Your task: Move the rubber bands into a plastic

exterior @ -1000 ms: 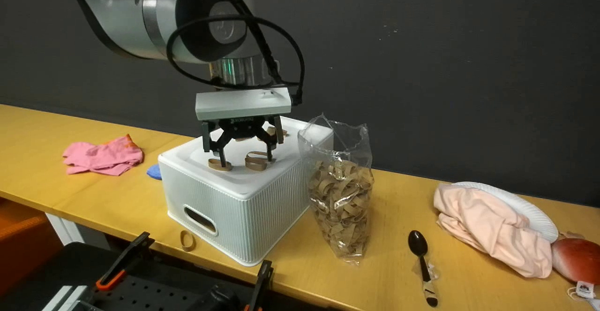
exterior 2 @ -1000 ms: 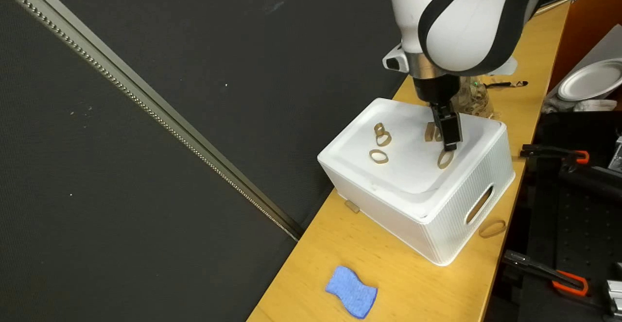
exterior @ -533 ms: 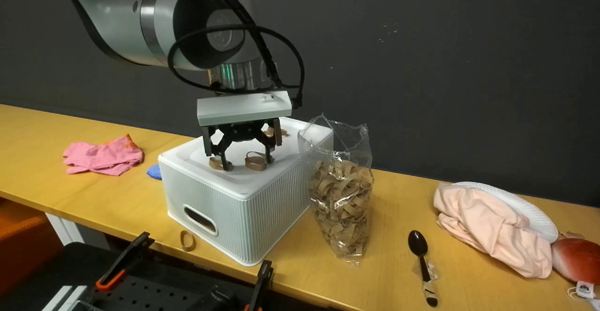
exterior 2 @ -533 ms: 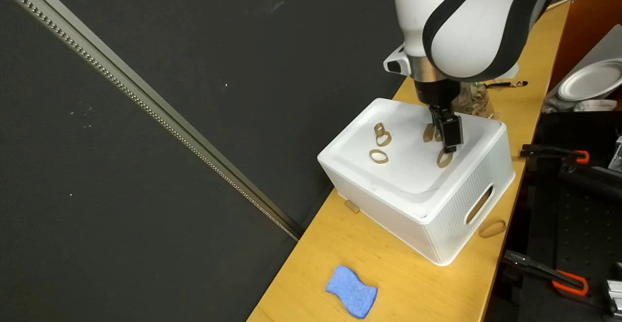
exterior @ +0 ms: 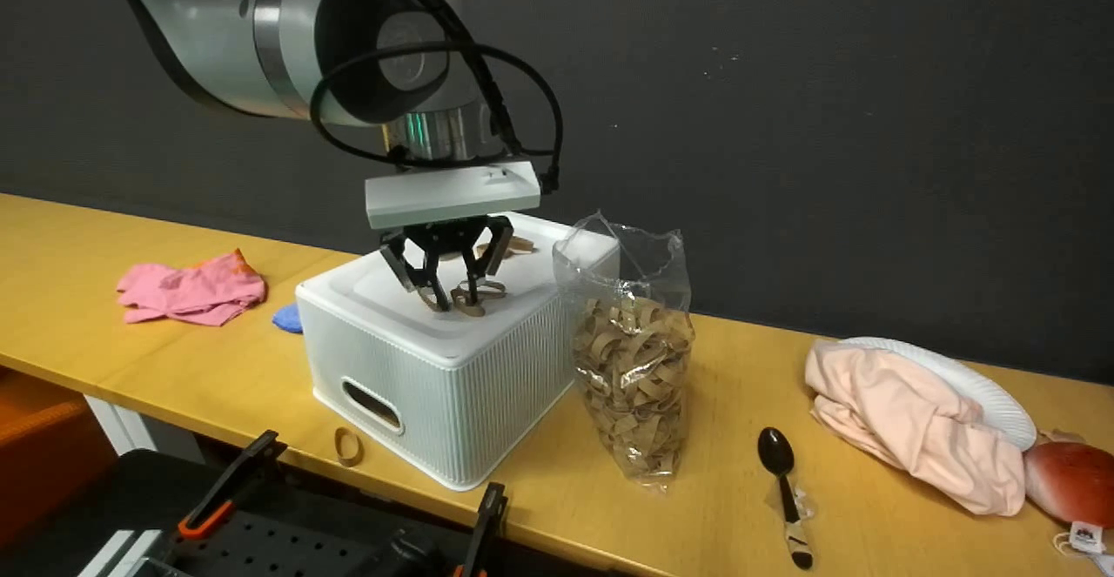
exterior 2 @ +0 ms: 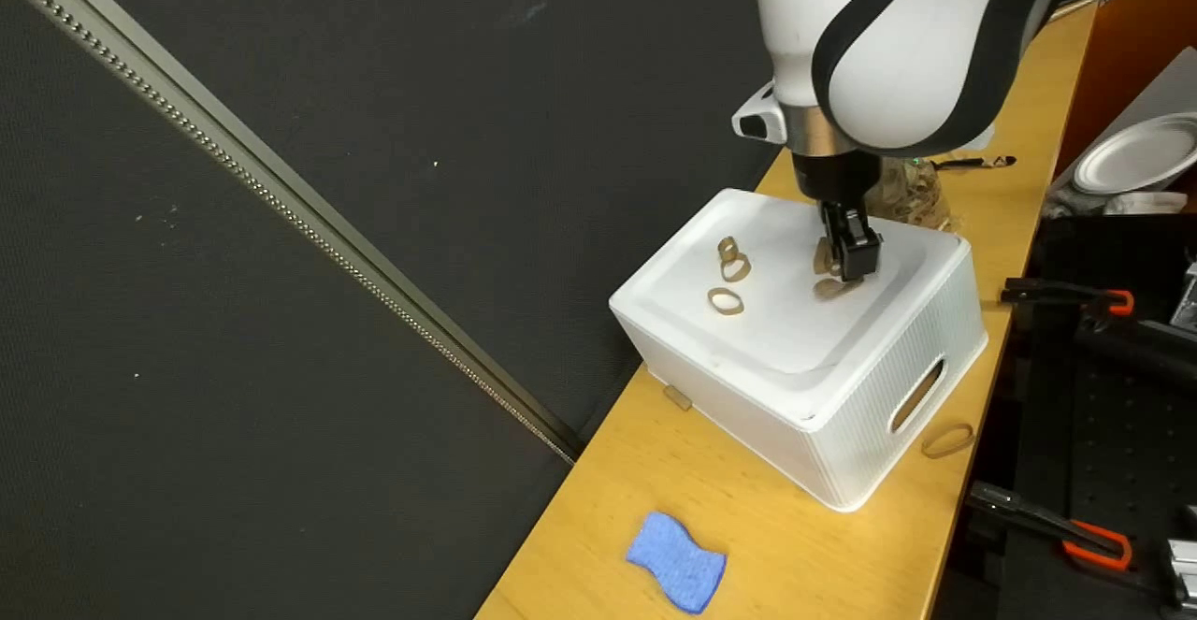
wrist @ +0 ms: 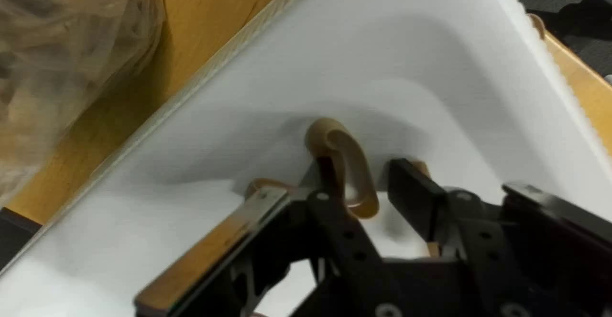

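"Gripper (exterior: 458,302) first: what changed?"

"Fingers have drawn in over the last half second. Spread yet, with a narrow gap. One rubber band (wrist: 358,166) lies in it, by the finger nearer the plastic bag (exterior: 653,255); contact unclear. Nothing seen pinched."

"Other bands?"

"A loop (exterior 2: 828,290) on the white box (exterior: 522,394) has swung round, now beside the finger farther from the bag. Three more loops (exterior 2: 726,252) sit apart on the same top; a stray band (exterior 2: 678,397) lies on the table (exterior: 731,438)."

"Bag?"

"Unchanged: upright just beside the box, largely filled with bands."

"Meaning for the task?"

"My judgement: grasp begun, not made. Further closing should catch the band in the gap, or may push it aside. Transfer to the bag outstanding."
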`<action>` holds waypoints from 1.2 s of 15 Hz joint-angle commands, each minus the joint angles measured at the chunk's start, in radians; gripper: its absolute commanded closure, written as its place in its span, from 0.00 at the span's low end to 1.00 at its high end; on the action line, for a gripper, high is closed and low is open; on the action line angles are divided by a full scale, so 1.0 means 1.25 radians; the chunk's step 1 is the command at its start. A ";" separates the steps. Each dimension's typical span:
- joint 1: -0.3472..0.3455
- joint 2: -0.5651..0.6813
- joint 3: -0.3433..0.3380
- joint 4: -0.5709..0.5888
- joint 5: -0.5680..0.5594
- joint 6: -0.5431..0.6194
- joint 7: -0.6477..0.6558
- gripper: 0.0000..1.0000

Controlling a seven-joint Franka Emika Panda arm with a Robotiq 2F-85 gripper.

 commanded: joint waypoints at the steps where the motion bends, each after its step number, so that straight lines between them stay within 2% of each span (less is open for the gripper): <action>1: -0.017 -0.010 0.021 -0.019 0.019 0.024 -0.026 0.97; 2: -0.016 -0.013 0.022 -0.020 0.020 0.022 -0.027 1.00; 11: -0.024 -0.090 0.009 -0.038 -0.037 0.006 0.004 1.00; 18: -0.053 -0.122 -0.021 0.002 -0.073 0.008 0.017 1.00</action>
